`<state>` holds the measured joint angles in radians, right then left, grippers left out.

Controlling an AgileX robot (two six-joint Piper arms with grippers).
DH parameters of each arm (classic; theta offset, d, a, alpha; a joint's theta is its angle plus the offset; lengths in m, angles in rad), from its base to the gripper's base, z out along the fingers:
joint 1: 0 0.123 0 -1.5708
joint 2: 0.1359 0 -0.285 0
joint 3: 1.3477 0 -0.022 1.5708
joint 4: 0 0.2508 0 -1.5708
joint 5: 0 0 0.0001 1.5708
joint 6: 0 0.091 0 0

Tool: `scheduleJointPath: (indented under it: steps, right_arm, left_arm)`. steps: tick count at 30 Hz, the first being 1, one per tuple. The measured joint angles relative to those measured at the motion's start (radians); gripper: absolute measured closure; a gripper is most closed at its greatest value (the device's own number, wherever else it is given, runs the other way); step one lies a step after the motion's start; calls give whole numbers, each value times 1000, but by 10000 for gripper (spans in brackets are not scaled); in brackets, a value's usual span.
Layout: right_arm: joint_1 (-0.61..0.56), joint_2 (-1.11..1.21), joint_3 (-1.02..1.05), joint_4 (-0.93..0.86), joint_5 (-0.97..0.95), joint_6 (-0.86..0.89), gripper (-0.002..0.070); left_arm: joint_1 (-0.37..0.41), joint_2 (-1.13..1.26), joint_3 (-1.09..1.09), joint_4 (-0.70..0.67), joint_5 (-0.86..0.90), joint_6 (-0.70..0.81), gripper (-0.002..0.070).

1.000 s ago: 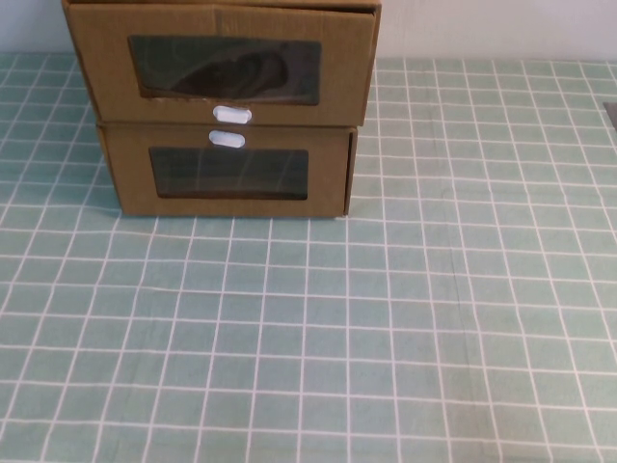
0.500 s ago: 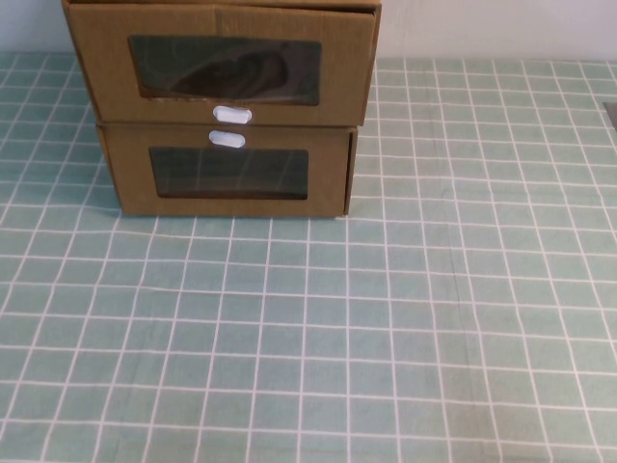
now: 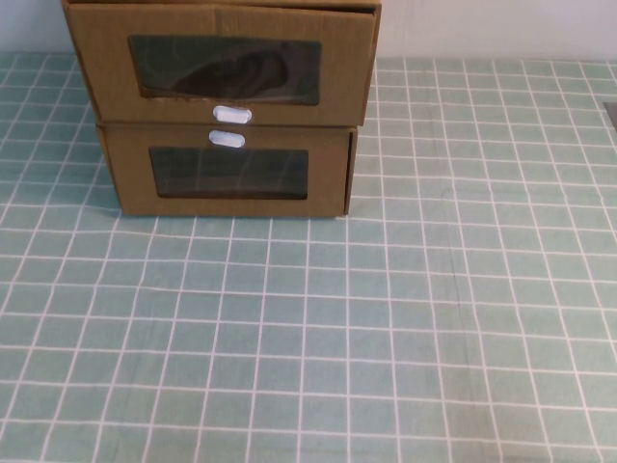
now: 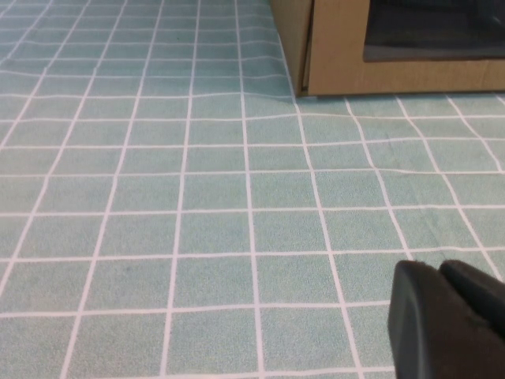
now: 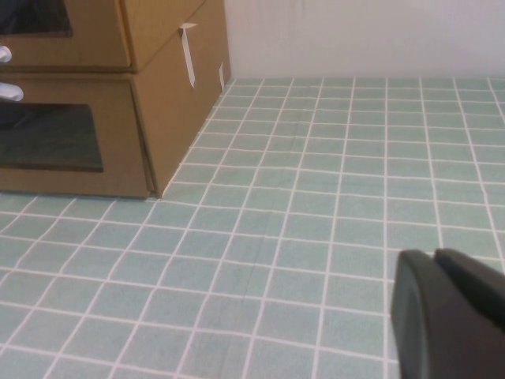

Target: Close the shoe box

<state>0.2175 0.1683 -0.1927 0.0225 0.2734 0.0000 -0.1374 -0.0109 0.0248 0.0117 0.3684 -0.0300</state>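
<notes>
Here, shoe box point(image 3: 227, 63) stacked on second box point(image 3: 228, 172), surface point(image 3: 386, 338) tiled; left gripper point(image 4: 446, 320) and right gripper point(image 5: 446, 316) low, apart from boxes, jaws pressed together.

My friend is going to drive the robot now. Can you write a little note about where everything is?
Left gripper: low over the tablecloth, jaws shut, holding nothing.
Right gripper: same, out on the right side, shut and empty.
The shoe box sits on top of the other box at the back left. Its front looks nearly flush; a small gap may remain on its right side.
Left to do: check it and push it fully shut if needed.
</notes>
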Motion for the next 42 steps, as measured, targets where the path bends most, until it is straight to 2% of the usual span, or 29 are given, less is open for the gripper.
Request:
scheduleJointPath:
  steps: [19,25,32,36,42]
  right_arm:
    - [-2,-73,0,-28,18,0,691]
    - [-74,-88,40,-110,48,0,691]
    - [-173,-163,211,-122,-18,76,692]
    - [-189,-175,220,-136,66,83,692]
    - [-189,-175,220,-149,71,85,691]
  left_arm:
    - [0,0,0,0,0,0,680]
    - [0,0,0,0,0,0,680]
    - [0,0,0,0,0,0,680]
    - [0,0,0,0,2,0,680]
    - [0,0,0,0,2,0,680]
